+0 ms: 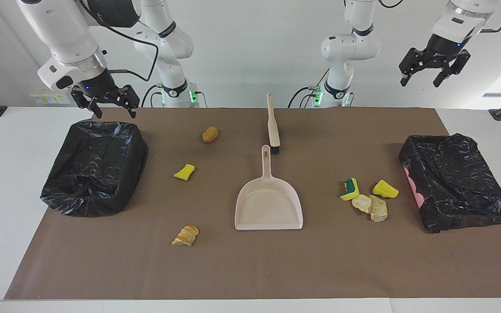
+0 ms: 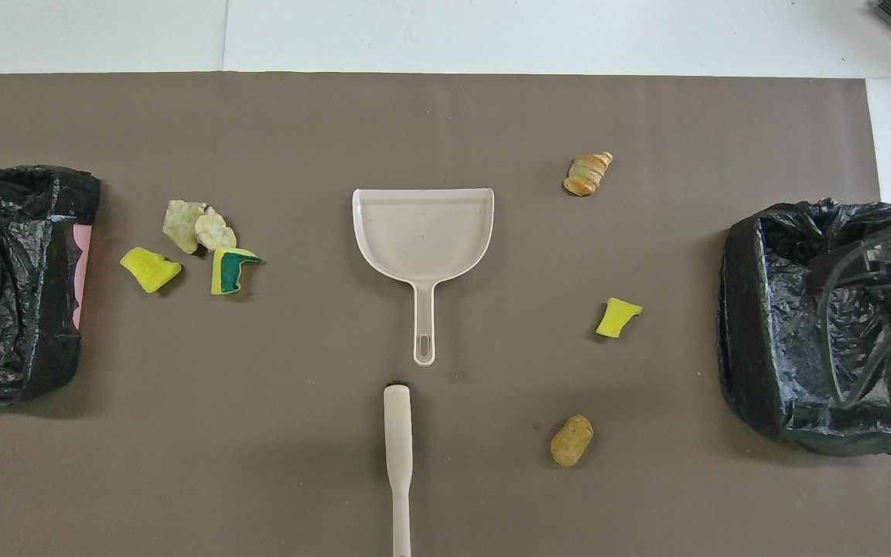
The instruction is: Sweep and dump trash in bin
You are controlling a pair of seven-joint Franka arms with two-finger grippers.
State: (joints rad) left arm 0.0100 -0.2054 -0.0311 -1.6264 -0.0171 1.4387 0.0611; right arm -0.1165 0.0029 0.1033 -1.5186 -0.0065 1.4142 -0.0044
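trash: we count seven chunks loose on the brown mat, none in a bin.
cluster toward the left arm's end: yellow chunk, yellow-green chunk and two tan chunks that touch each other. all four lie near the bin with a pink side.
chunks toward the right arm's end: brown chunk nearest the robots, small yellow chunk about mid-depth, orange-striped chunk closest to the mat's edge away from the robots. all three lie well apart from each other.
dustpan: we see it flat at the middle of the mat, handle pointing toward the robots, pan empty.
brush: lying in line with the dustpan handle and nearer to the robots, black bristles just short of the handle's tip, not touching it.
second bin: black-lined, at the right arm's end of the mat.
left gripper: raised high over the left arm's end of the table, fingers apart, holding nothing.
right gripper: we see it hanging high over the second bin, fingers apart, holding nothing. in the overhead view it shows over that bin.
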